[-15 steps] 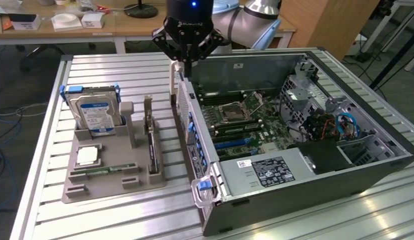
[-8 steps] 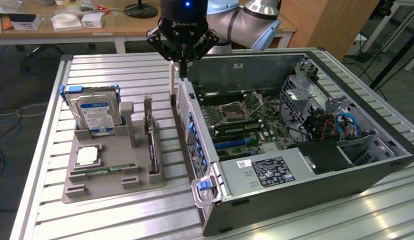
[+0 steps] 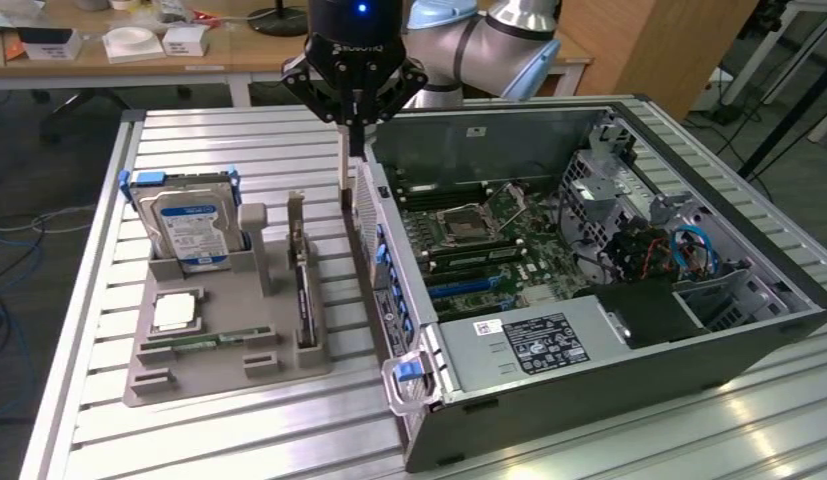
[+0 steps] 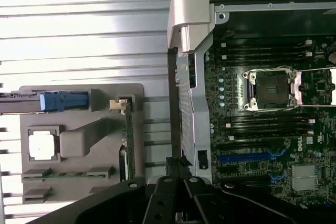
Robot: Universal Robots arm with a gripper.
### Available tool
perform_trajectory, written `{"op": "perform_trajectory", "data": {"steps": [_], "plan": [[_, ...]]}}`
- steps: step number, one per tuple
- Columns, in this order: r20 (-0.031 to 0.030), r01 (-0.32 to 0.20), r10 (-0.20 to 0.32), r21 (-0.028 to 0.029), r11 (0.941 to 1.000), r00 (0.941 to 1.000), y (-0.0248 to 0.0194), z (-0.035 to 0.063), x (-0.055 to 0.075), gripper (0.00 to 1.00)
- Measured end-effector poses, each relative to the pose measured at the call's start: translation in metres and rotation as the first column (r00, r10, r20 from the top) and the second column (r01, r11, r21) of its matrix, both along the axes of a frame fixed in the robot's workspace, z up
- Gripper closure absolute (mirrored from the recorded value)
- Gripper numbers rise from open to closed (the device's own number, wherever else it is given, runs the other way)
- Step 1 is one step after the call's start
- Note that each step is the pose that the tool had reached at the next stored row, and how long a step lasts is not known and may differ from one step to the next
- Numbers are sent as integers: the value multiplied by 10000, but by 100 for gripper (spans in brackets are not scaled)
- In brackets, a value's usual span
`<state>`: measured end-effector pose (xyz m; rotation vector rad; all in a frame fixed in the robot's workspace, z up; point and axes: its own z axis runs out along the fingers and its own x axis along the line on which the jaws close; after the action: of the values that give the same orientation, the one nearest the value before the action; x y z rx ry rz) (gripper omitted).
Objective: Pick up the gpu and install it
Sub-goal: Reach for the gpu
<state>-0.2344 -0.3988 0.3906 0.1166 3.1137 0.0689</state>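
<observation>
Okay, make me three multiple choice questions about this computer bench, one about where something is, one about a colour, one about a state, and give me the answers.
1. Where does the black gripper hang?
A. over the silver hard drive with the blue-white label
B. over the wall of the black computer case that faces the grey holder tray
C. over the middle of the green motherboard

2. What colour is the plastic carrier around the hard drive?
A. orange
B. green
C. blue

3. How is the computer case?
A. lying on its side, open
B. upright and closed
C. lying with its panel on

Answers: 1 B, as the wrist view looks straight down on that wall. 2 C, as blue plastic frames the drive. 3 A, as the motherboard lies exposed.
</observation>
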Motion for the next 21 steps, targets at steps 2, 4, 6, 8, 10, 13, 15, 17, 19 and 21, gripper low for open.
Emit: {"op": "perform_trajectory", "data": {"steps": [2, 4, 6, 8, 10, 13, 15, 17, 19, 21], "plan": [[0, 0, 0, -1, 10000, 10000, 0, 0, -21, 89], [0, 0, 0, 0, 10000, 10000, 0, -1, -40, 89], [0, -2, 2, -1, 10000, 10000, 0, -1, -58, 89], [0, -1, 1, 0, 10000, 10000, 0, -1, -79, 89], [0, -1, 1, 0, 10000, 10000, 0, -1, -101, 89], [0, -1, 1, 0, 10000, 10000, 0, -2, -133, 89], [0, -1, 1, 0, 10000, 10000, 0, -2, -155, 89], [0, -1, 1, 0, 10000, 10000, 0, -3, -179, 89], [0, -1, 1, 0, 10000, 10000, 0, -3, -201, 89], [0, -1, 1, 0, 10000, 10000, 0, -4, -224, 89]]}}
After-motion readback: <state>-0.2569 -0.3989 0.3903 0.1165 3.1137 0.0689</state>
